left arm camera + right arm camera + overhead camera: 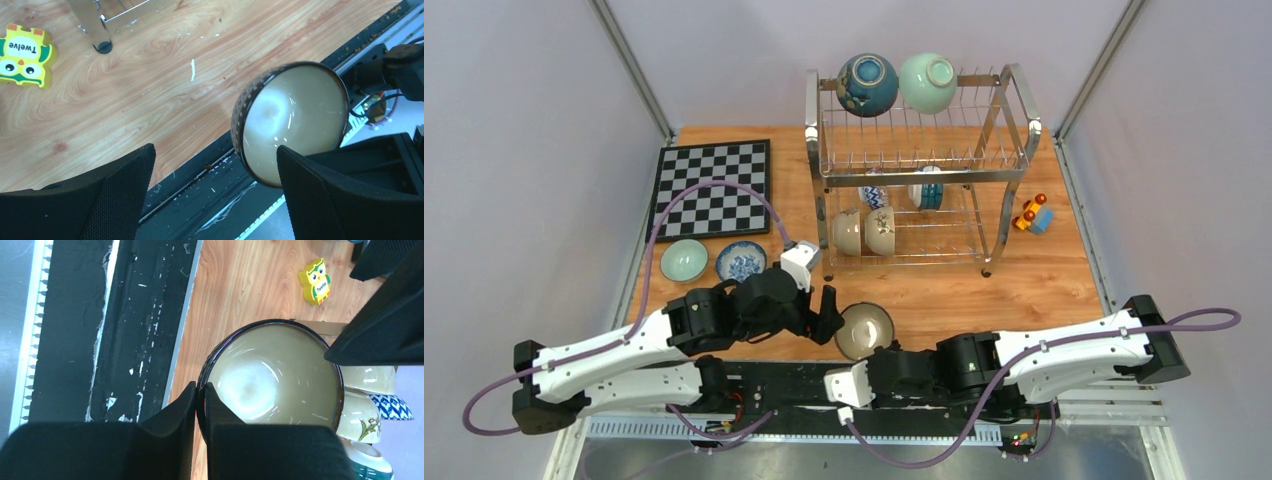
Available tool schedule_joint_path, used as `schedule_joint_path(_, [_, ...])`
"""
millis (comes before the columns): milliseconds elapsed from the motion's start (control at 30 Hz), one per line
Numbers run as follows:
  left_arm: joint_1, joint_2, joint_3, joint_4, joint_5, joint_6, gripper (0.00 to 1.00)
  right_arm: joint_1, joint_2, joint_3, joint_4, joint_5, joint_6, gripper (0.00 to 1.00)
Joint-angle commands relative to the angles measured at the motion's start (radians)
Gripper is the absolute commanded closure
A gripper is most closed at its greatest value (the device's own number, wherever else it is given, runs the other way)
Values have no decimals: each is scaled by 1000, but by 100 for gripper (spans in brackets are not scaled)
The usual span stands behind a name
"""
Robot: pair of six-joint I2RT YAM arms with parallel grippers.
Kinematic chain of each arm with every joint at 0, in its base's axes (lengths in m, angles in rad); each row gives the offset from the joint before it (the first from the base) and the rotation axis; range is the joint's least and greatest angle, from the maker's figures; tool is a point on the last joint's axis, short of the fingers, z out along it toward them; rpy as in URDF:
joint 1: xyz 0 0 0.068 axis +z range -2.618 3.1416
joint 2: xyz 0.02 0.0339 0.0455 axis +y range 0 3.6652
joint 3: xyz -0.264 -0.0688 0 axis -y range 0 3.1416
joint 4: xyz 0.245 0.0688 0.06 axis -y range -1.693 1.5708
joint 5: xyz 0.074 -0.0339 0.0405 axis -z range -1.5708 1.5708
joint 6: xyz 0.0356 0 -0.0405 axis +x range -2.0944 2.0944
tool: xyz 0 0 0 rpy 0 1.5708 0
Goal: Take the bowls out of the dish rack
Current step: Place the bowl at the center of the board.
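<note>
Word: "Twelve"
Where: on the white patch at the top of the yellow owl block [22, 55]
Right wrist view: the same word on the block [316, 281], very small there

Pale lilac walls [524, 100], wooden tabletop [1044, 290], grey floor [824, 468], possibly metal

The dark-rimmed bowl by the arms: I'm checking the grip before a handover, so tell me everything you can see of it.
The dark-rimmed bowl is round, glossy and looks ceramic. It has a plain cream inside, a thin dark rim and a brown patterned outside. It is empty, with its opening facing up. It sits over the near edge of the table. The right gripper pinches its rim, one finger inside and one outside. The open left gripper is close beside it; whether they touch cannot be told.
</note>
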Motion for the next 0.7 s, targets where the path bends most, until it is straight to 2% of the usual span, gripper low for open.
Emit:
schedule_joint_path(0, [-8, 48, 30, 12, -30, 4, 7, 27, -16, -14, 18, 15, 11, 100])
schedule_joint_path(333, [-11, 119, 47, 44, 17, 12, 9, 30, -25, -27, 58, 7, 28, 100])
schedule_joint_path(667, [-23, 197, 34, 38, 28, 15, 24, 30, -15, -27, 86, 5, 11, 100])
